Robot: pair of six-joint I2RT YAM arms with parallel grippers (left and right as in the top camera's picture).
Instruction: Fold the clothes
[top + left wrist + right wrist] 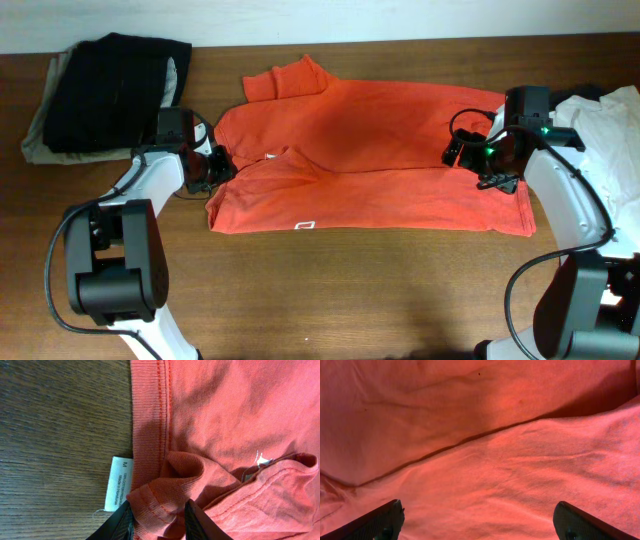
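The clothes in hand are a red-orange T-shirt [370,165], lying flat across the middle of the table with its lower half folded up over itself. My left gripper [215,166] is at the shirt's left edge. In the left wrist view it [159,524] is closing on a bunched fold of stitched hem [165,492], next to a white size label [118,483]. My right gripper [466,150] hovers over the shirt's right part. Its black fingertips [376,520] stand wide open above smooth fabric [485,475], with nothing between them.
A stack of dark and khaki garments [108,92] sits at the back left corner. White cloth [612,122] lies at the far right behind the right arm. Bare brown wood table [330,290] stretches in front of the shirt.
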